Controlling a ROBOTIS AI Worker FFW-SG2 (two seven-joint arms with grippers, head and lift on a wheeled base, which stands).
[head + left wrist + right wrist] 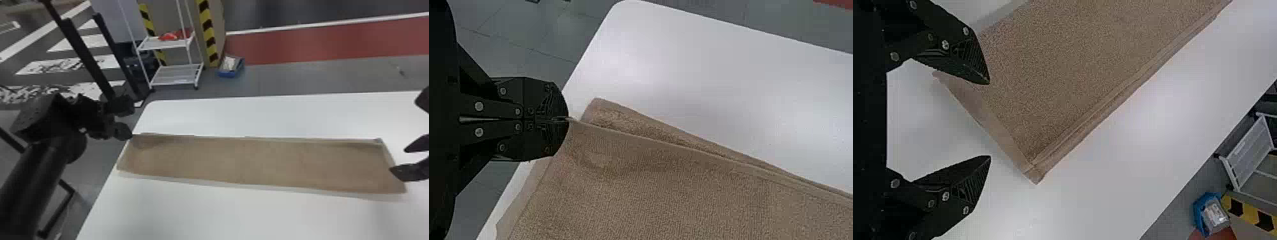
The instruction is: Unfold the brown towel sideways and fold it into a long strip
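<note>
- The brown towel (249,162) lies as a long, low band across the bench (242,210), its left end at the bench's left edge, a little in from the far left corner. Laid sideways like this, its length has room to run straight, which suits a strip.
- The left pincer (568,119) is clenched on the upper layer's edge at the towel's far left corner. Probably it grips there to bring that edge over the lower layer, which peeks out beyond it towards the bench's far edge.
- The right pincer (989,119) is released, its two fingers well parted by the towel's right end, with no cloth between them. At the far right corner the layers lie flat and close to even, so that end likely needs no hold, or has just a light tidy due.
- The held corner looks like the spot to settle: letting go with the edges uneven could leave a skewed fold, while pulling too hard might drag the whole strip off its line along the bench.
</note>
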